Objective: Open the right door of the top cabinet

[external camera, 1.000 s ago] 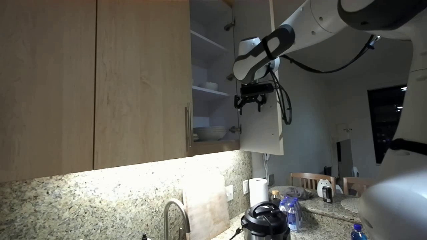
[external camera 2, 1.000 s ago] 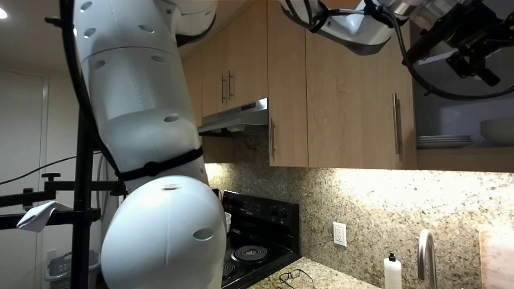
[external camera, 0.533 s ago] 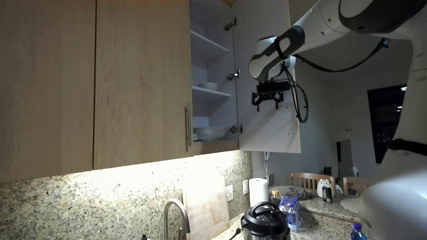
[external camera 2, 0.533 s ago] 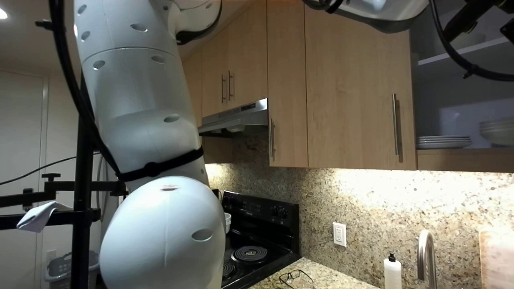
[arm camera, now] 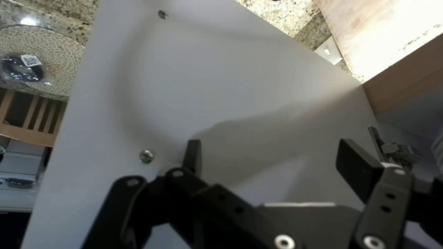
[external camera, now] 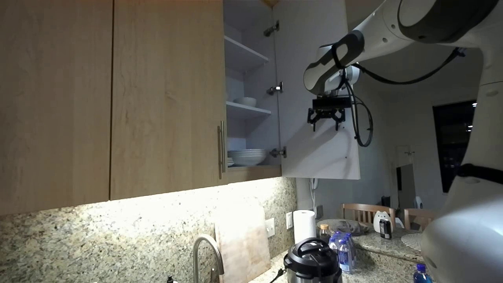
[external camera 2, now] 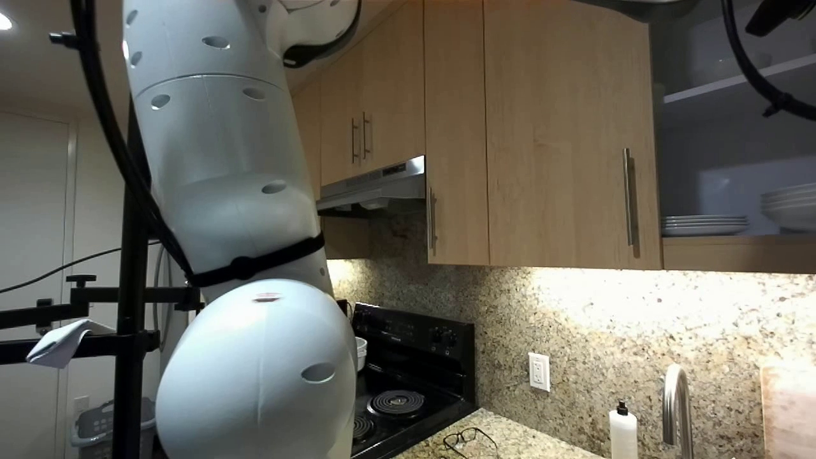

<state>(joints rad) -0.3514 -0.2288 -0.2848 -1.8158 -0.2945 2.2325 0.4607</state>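
Note:
The top cabinet (external camera: 169, 98) hangs on the wall, its white shelves and dishes exposed in both exterior views. In an exterior view its right door (external camera: 298, 161) is swung well out on its hinges, pale inner face toward the cabinet's interior. My gripper (external camera: 325, 128) is beside that inner face, fingers pointing down and apart. From the wrist view, the right door (arm camera: 221, 76) fills the background behind my gripper (arm camera: 271, 148), which holds nothing between its pads (arm camera: 358, 169). Whether any part of me touches the door, I cannot tell. The door's outer side and its handle are hidden.
A neighbouring closed door (external camera 2: 567, 159) carries a metal handle (external camera 2: 628, 197). Metal hinges (external camera: 278, 152) project near the shelves, which hold a bowl (external camera: 245, 101) and stacked dishes (external camera: 248, 158). Below stand a pressure cooker (external camera: 313, 261), a faucet (external camera: 204, 239), a paper towel roll (external camera: 304, 226) and water bottles (external camera: 344, 255).
My gripper has moved away from the shelves, rightward in an exterior view, fingers still apart. The right door has swung farther out with this movement, less so over the last half second.

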